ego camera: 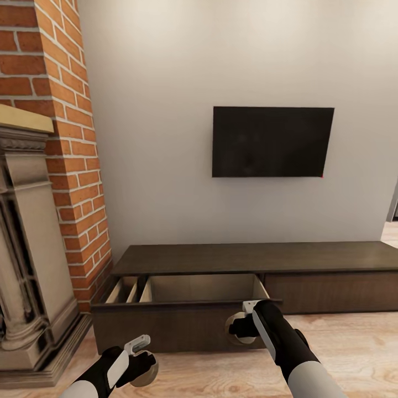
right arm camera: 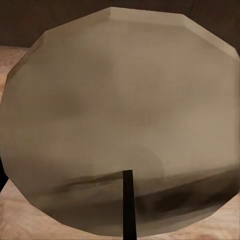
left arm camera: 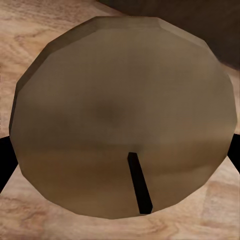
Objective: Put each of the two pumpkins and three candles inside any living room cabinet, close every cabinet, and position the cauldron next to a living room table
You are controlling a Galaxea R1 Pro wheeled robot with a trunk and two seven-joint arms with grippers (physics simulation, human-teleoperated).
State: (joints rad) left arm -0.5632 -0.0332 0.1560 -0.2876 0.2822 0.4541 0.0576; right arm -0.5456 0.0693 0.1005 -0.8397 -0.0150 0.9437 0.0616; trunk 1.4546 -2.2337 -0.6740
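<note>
The long dark-brown cabinet (ego camera: 260, 257) stands against the wall, and its left drawer (ego camera: 193, 288) is pulled out, showing a pale wood lining. My right gripper (ego camera: 239, 327) hangs in front of that drawer's dark front panel, shut on a tan candle (ego camera: 236, 340). Lower left, over the floor, my left gripper (ego camera: 145, 369) is shut on a second candle (ego camera: 149, 380). The left wrist view has its candle (left arm camera: 120, 100) up close, round with a black wick. In the right wrist view the other candle (right arm camera: 120, 110) looks the same. Pumpkins, cauldron and table are out of view.
A brick chimney (ego camera: 72, 138) and a stone fireplace surround (ego camera: 27, 249) stand close on the left. A black TV (ego camera: 272, 141) hangs on the wall above the cabinet. Light wood-plank floor (ego camera: 342, 337) lies open to the right of my arms.
</note>
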